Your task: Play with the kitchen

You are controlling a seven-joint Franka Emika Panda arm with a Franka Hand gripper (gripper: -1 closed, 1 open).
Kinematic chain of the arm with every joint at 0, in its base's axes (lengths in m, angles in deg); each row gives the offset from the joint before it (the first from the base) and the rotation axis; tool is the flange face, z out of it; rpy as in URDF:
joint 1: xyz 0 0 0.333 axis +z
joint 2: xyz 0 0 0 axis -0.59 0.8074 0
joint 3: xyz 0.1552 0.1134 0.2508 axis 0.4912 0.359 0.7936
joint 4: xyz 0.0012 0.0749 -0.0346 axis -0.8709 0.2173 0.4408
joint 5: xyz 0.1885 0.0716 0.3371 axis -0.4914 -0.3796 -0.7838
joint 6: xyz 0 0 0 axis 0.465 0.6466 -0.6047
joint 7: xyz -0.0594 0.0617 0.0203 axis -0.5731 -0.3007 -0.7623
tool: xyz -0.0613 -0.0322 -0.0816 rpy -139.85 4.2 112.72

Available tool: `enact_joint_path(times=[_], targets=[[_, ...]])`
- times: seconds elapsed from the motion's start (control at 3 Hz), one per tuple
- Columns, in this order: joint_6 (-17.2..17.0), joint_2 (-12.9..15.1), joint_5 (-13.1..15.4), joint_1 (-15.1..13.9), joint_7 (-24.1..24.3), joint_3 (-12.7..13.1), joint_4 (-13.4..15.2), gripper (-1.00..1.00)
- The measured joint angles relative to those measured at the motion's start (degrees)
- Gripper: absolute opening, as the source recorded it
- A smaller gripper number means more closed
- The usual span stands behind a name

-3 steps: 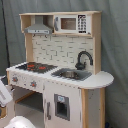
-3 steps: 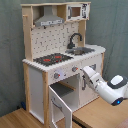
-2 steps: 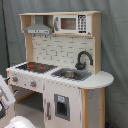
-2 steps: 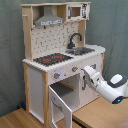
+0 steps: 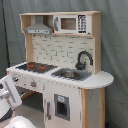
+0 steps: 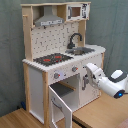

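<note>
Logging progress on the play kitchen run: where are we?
Done: the oven door of the tall white and light-wood toy kitchen hangs open in the second exterior view. In hand: the white robot arm reaches toward the front panel near the knobs; no contact is visible, and the gripper is open and empty. Left: the black faucet, sink and stovetop look untouched.

In the second exterior view the claw is too blurred for its fingers to be judged; below it, the open oven door is cut off by the bottom edge.
</note>
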Motion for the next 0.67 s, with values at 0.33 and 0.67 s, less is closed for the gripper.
enact_joint_path(times=[0.33,0.67], targets=[[4.76,0.0,0.0,-1.62,3.02,-0.38,2.59,1.0],[9.01,-0.01,0.0,-4.92,5.23,-0.41,3.17,1.0]])
